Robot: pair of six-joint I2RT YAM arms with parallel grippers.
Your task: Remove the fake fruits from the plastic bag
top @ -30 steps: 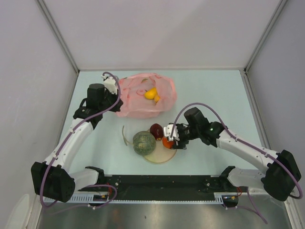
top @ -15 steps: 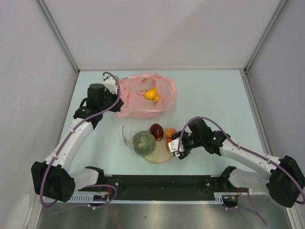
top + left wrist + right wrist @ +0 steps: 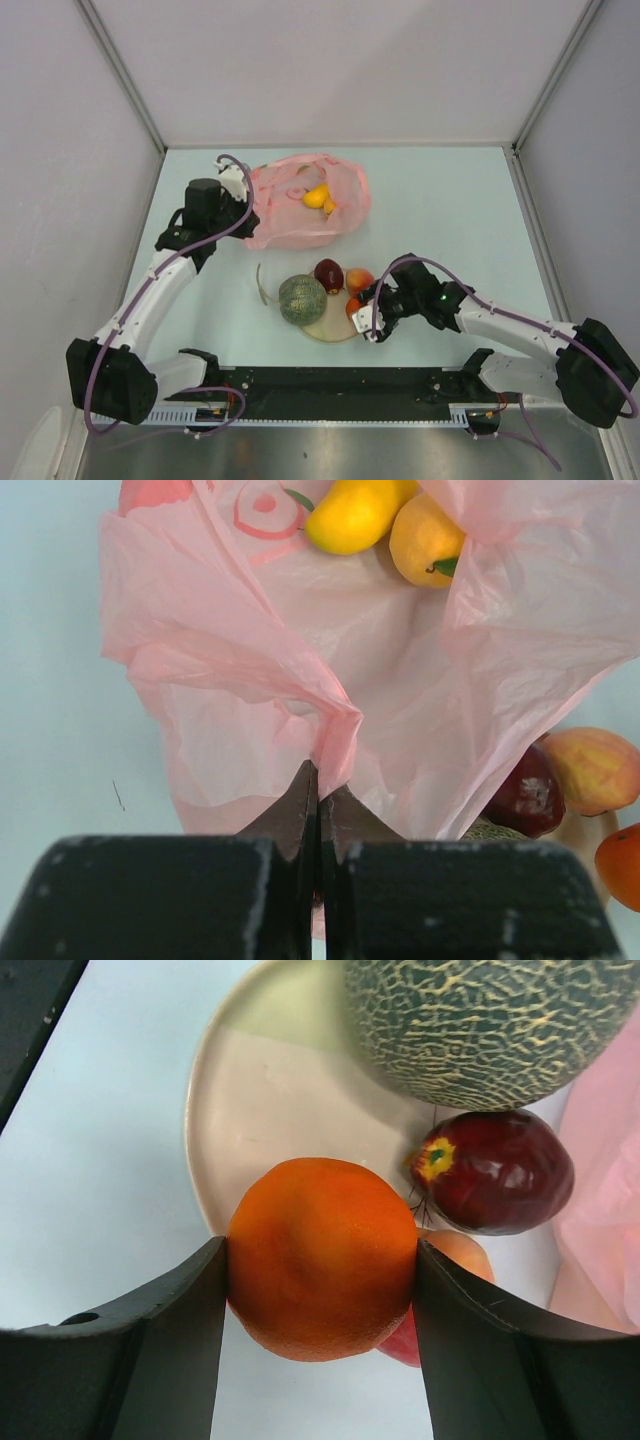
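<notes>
Pulled back toward the near edge over the last second, the right arm has carried the orange (image 3: 353, 307) off the spot beside the apple, leaving the peach (image 3: 359, 280) uncovered. The orange now sits over the plate's right rim, clamped on both sides between the fingers of the right gripper (image 3: 320, 1248); whether it rests on the plate or hangs just above cannot be told. Behind it lie the peach and the dark red apple (image 3: 495, 1170), and to its left the netted melon (image 3: 480, 1020), the melon on the plate's (image 3: 250, 1110) far left part.

Two fruits are inside the pink plastic bag (image 3: 250, 680): a yellow oblong fruit (image 3: 355, 515) and, touching it, a small yellow-orange round fruit (image 3: 425, 540). The bag lies crumpled on the pale table (image 3: 450, 200), beyond the plate. At its left edge the left gripper (image 3: 318, 780) has its fingers pressed together on a fold of the film, unchanged.
</notes>
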